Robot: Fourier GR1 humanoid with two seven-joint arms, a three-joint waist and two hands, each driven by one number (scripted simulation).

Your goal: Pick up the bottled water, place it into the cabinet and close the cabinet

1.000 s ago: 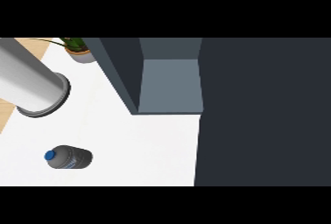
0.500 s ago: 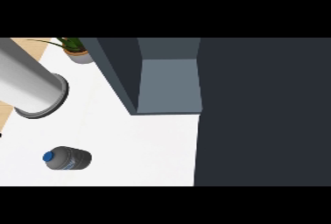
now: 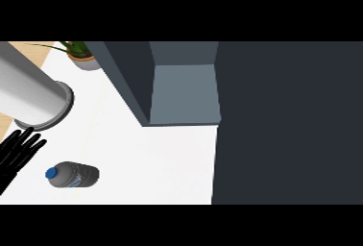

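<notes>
The bottled water (image 3: 73, 175), clear with a blue cap, stands on the white counter (image 3: 156, 163) at the lower left, seen from above. My left hand (image 3: 20, 150) shows at the left edge, just up and left of the bottle, with its fingers straight and apart from the bottle. It holds nothing. The cabinet (image 3: 184, 93) is open at the upper middle, its grey inside bare, and a dark panel (image 3: 127, 81) flanks its left side. My right hand is out of sight.
A large grey cylinder (image 3: 28, 98) slants in from the upper left corner above my hand. A small potted plant (image 3: 81, 54) stands at the back left. A broad dark surface (image 3: 287, 125) fills the right half of the view.
My left hand has come into view from the left edge, fingers straight, beside the bottle. The bottle, cabinet and grey cylinder have not moved.
</notes>
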